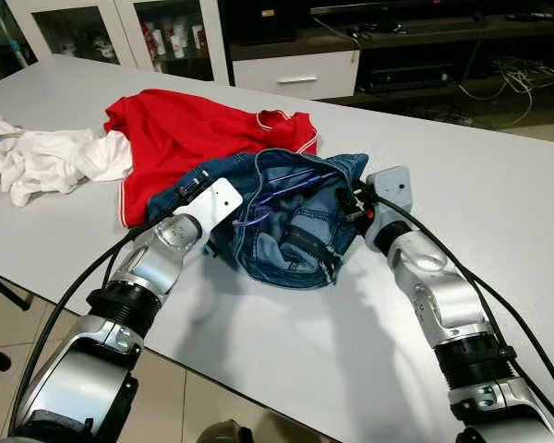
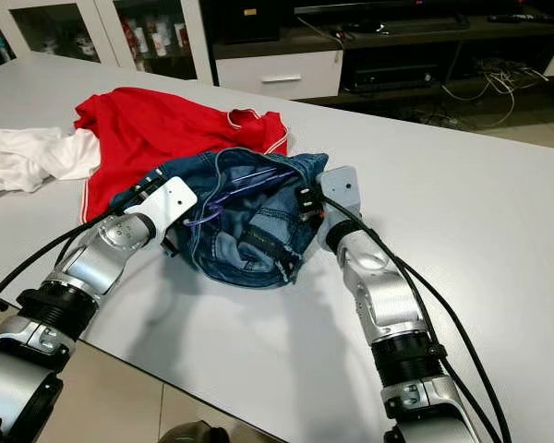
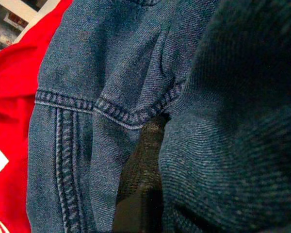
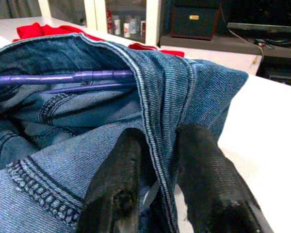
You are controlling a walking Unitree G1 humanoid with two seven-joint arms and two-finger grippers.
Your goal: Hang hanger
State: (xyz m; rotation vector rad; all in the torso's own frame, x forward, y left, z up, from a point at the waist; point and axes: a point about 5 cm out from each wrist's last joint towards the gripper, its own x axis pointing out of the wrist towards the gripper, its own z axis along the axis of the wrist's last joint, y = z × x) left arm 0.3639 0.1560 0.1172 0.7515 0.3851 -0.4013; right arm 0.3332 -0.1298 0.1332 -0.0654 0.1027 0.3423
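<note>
Crumpled blue jeans (image 1: 295, 221) are held up over the middle of the white table (image 1: 480, 194). A purple hanger (image 4: 63, 77) sits inside their open waistband, and its thin bars (image 1: 286, 180) also show from above. My right gripper (image 4: 157, 194) is at the jeans' right edge. It is shut on the waistband, with one black finger (image 4: 116, 184) inside the denim and the other outside. My left gripper (image 1: 210, 242) presses into the jeans' left edge, and denim (image 3: 111, 97) covers only its fingertips.
A red shirt (image 1: 185, 129) lies partly under the jeans at the back left, with a white garment (image 1: 46, 157) further left. The table's near edge runs under my left arm. A white cabinet with drawers (image 1: 295, 74) and a dark media shelf (image 1: 415, 65) stand beyond the table.
</note>
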